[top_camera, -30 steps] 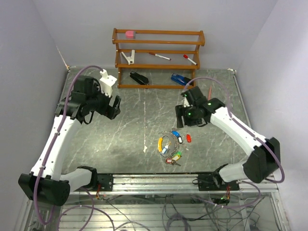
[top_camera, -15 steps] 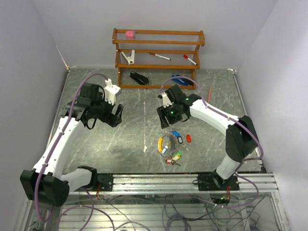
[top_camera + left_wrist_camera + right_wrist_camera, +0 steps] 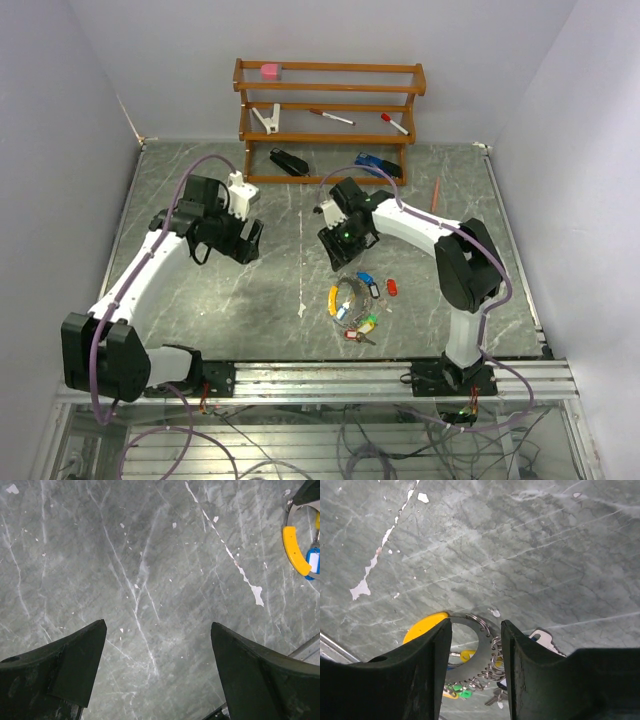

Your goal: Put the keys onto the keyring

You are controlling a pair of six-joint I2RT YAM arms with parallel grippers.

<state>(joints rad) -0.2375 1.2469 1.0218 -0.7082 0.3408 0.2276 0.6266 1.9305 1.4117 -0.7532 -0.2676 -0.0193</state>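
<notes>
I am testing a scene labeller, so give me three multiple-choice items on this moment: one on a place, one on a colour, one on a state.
1. Where on the table do the keys lie?
A. far left corner
B. near the front edge, about the middle
C. far right corner

2. What colour is the tag at the right end of the keys?
A. red
B. white
C. purple

3. How is the left gripper?
A. shut on a key
B. shut, holding nothing
C. open, holding nothing

Answers:
1 B, since the top view shows them just ahead of the arm bases.
2 A, since the rightmost tag there is red.
3 C, since the left wrist view shows its jaws wide apart over bare table.
</notes>
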